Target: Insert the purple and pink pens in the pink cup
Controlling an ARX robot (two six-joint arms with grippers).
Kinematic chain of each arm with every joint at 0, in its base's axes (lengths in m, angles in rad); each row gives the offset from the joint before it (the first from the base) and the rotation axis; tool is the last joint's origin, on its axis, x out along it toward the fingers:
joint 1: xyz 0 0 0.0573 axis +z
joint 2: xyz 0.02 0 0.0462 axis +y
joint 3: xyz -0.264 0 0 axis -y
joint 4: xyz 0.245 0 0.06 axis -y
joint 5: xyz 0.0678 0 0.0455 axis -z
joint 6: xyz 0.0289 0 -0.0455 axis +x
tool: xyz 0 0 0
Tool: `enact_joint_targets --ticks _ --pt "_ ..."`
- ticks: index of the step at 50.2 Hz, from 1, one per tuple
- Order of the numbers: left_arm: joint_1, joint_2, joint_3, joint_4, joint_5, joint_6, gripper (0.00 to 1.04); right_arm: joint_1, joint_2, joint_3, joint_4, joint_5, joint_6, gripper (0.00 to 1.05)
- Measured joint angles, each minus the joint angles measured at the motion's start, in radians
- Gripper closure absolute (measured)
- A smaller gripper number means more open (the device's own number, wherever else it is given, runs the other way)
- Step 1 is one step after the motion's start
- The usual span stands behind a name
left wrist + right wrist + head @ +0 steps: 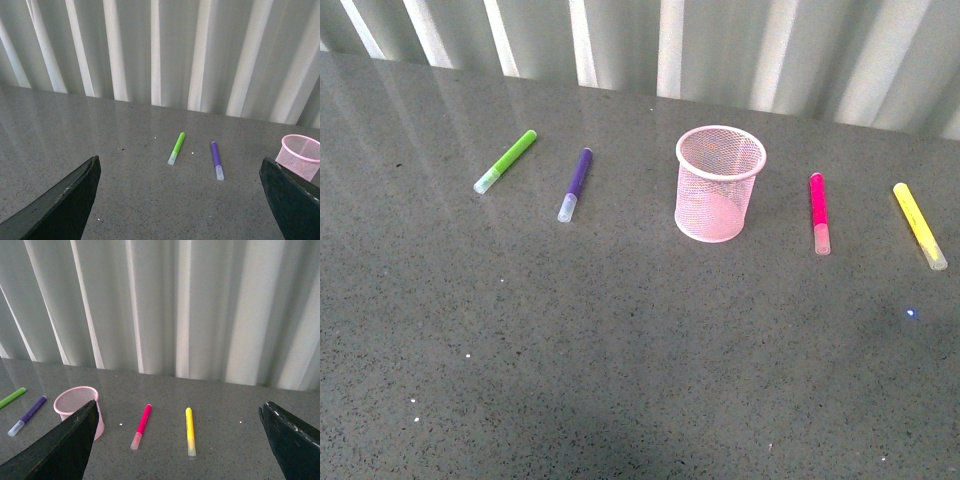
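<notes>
1. The round pink wire-mesh cup stands upright on the far middle of the grey speckled table.
2. The purple marker pen, with a violet barrel and a whitish see-through cap, lies flat on the table to the left of the cup and apart from it. Its cap points toward the near side.
3. The pink marker pen, with a magenta barrel and the same kind of pale cap, lies flat to the right of the cup, also apart from it and cap nearest.
4. A lime-green marker lies further left, beyond the purple one, and slants across the table.
5. A yellow marker lies furthest right, beyond the pink one.
6. The left tool hangs above the table with its two dark fingers spread wide and nothing between them.
7. The right tool is likewise spread wide and gripping nothing.
8. A white pleated backdrop runs along the far edge of the table.
</notes>
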Motion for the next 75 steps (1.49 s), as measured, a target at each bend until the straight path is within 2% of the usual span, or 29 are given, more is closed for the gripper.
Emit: enact_joint_targets --ticks 75 --pt "0.0 0.0 0.0 0.0 0.0 0.0 0.07 0.0 0.0 0.0 0.0 0.0 0.0 0.07"
